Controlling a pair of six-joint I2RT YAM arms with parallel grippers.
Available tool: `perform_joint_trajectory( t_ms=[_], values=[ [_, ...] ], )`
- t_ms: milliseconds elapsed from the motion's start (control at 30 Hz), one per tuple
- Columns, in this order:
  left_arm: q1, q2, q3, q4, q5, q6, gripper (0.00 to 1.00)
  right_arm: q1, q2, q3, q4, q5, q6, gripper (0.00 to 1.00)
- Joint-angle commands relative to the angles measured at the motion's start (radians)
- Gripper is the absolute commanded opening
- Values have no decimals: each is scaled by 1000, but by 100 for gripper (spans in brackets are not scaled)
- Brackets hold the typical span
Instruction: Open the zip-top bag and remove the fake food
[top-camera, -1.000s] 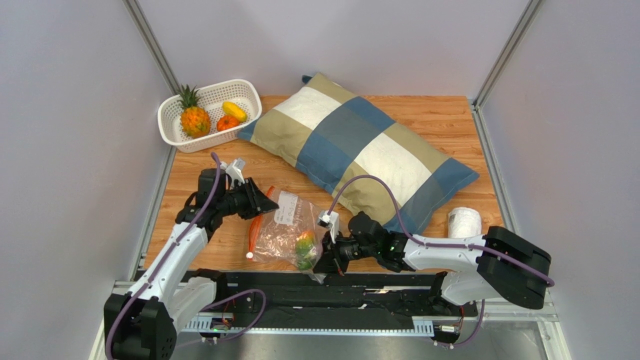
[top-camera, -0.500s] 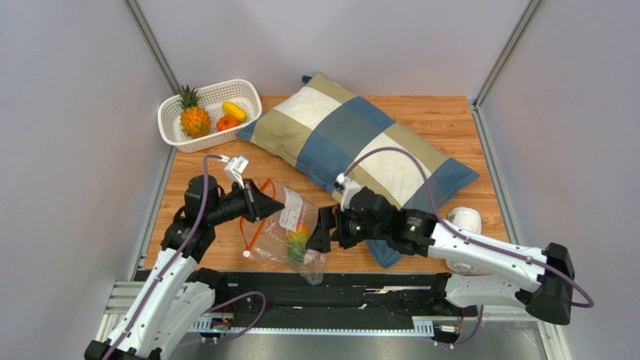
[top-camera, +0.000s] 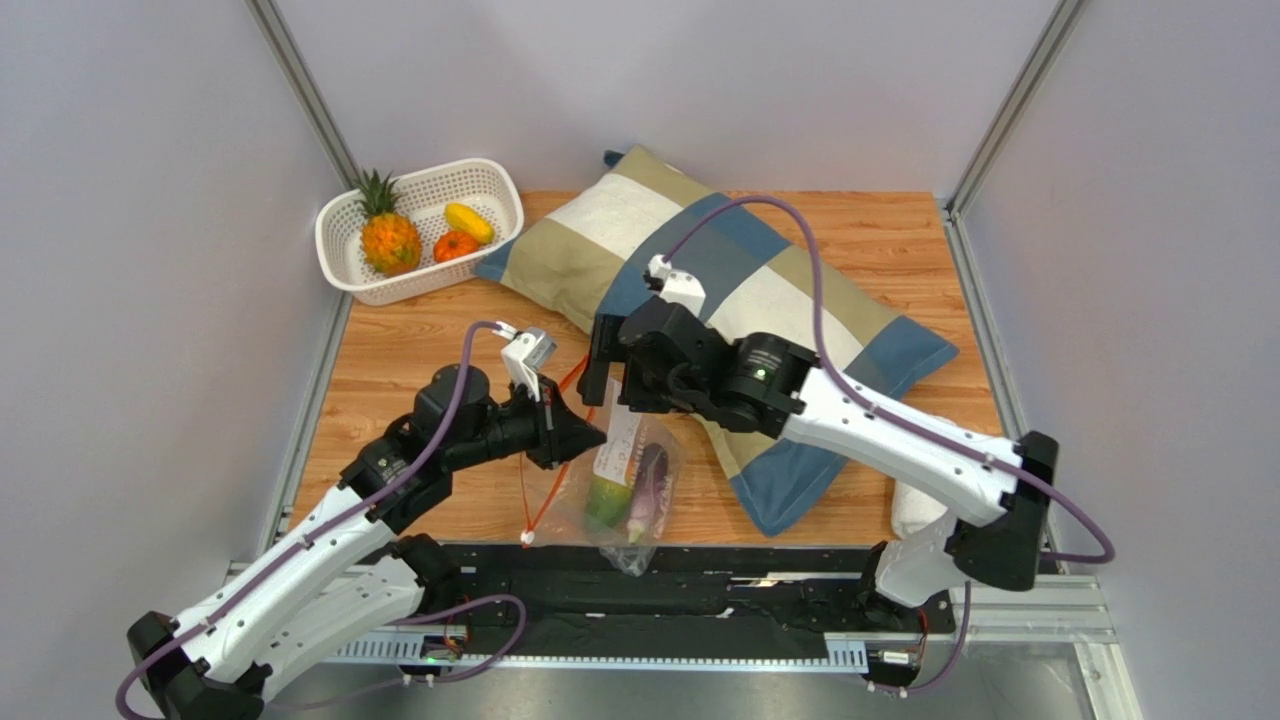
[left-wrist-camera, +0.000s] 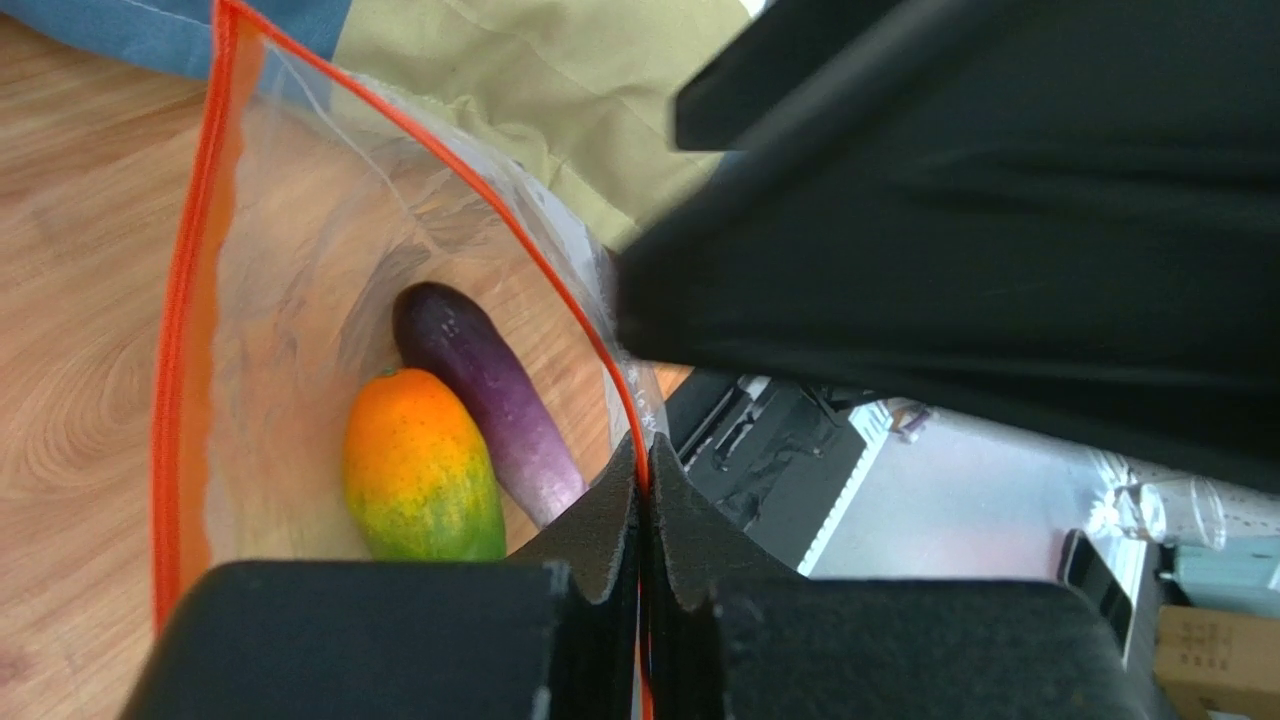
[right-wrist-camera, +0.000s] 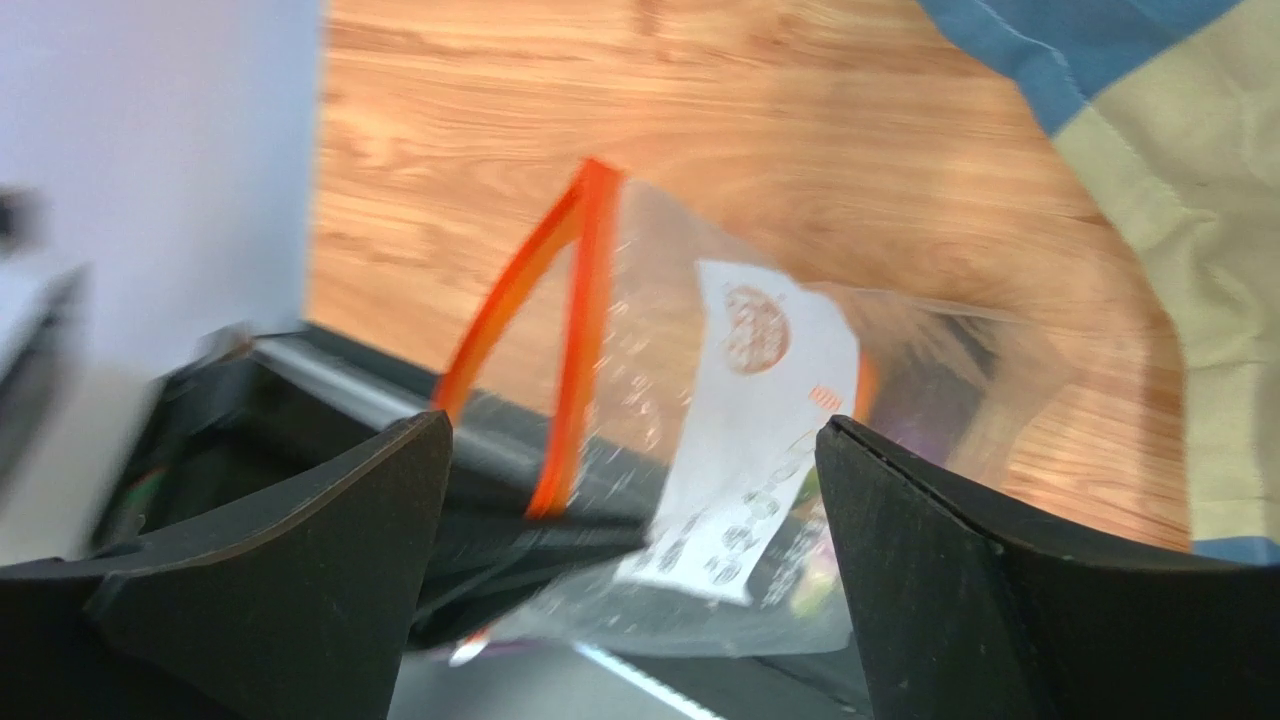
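Observation:
The zip-top bag (top-camera: 628, 477) hangs mouth-up near the table's front edge, its orange-red strip (left-wrist-camera: 193, 240) spread open. My left gripper (top-camera: 591, 438) is shut on the bag's rim, with the strip pinched between its pads (left-wrist-camera: 643, 488). Inside lie two pieces of fake food, a green-orange mango (left-wrist-camera: 418, 468) and a purple eggplant (left-wrist-camera: 489, 393). My right gripper (top-camera: 604, 365) hovers open just above and behind the bag's mouth, with nothing between its fingers. In the right wrist view, the bag's white label (right-wrist-camera: 751, 405) shows between its wide-apart fingertips (right-wrist-camera: 639, 503).
A white perforated basket (top-camera: 489, 192) at the back left holds a pineapple (top-camera: 389, 237), an orange-red round piece (top-camera: 455, 245) and a yellow piece (top-camera: 469, 221). A large checked pillow (top-camera: 721, 278) lies across the middle and right, under the right arm.
The right gripper opened and rose from the bag's near end to above its mouth. The left gripper shut on the rim and moved right, lifting the bag upright.

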Motion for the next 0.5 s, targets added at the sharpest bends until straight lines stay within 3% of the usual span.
perform_joint_trajectory(
  t_ms=[0, 100, 400, 467],
  values=[
    [-38, 4, 26, 12, -82, 22, 0, -12, 54, 66, -114, 51, -80, 91],
    [-55, 12, 24, 21, -87, 20, 0, -14, 58, 66, -110, 39, -111, 82],
    [-100, 69, 46, 21, -99, 28, 0, -14, 127, 118, -106, -32, -154, 78],
    [-101, 69, 49, 15, -96, 22, 0, -14, 136, 115, -114, -30, -154, 72]
  ],
)
